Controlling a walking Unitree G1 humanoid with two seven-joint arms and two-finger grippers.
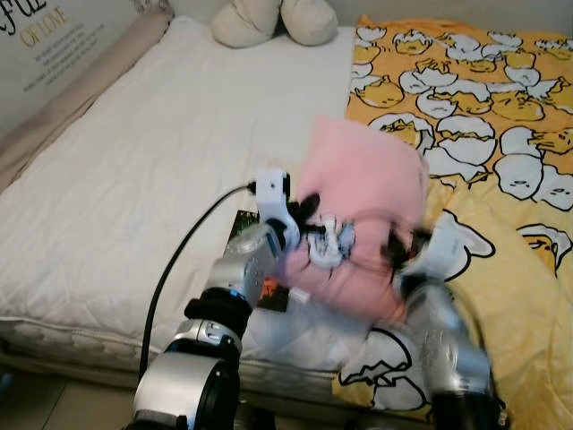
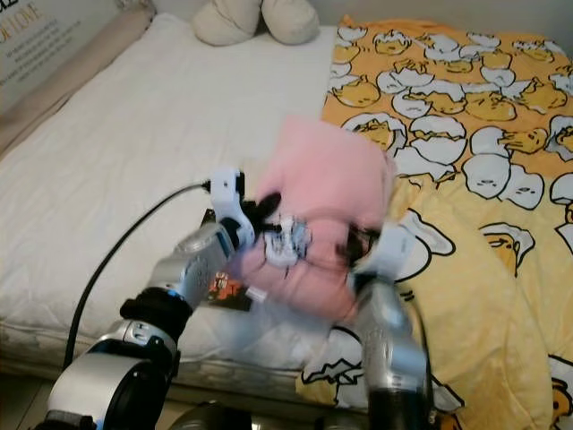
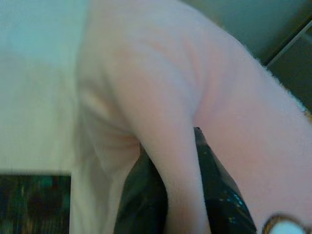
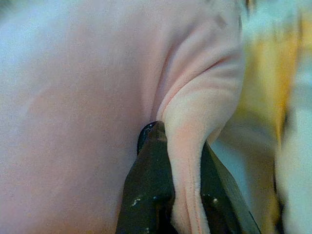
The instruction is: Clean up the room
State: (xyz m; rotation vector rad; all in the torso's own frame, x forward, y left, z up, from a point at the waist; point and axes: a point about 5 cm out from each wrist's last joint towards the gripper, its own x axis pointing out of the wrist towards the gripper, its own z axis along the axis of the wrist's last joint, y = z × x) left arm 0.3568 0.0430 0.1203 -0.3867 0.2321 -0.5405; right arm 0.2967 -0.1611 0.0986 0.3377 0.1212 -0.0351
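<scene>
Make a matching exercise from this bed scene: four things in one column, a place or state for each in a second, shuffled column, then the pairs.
1. pink pillow
2. yellow duck blanket
3. cream cushions
4. dark booklet

A. at the head of the bed
B. pinched by both grippers
C. flat on the white mattress, beside the left arm
D. spread over the bed's right side

Pairs: 1-B, 2-D, 3-A, 4-C. Left gripper, right gripper.

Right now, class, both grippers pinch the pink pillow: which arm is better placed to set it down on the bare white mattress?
Probably the left. The left gripper holds the pink pillow on the side over the white mattress, while the right gripper is over the yellow blanket.
</scene>
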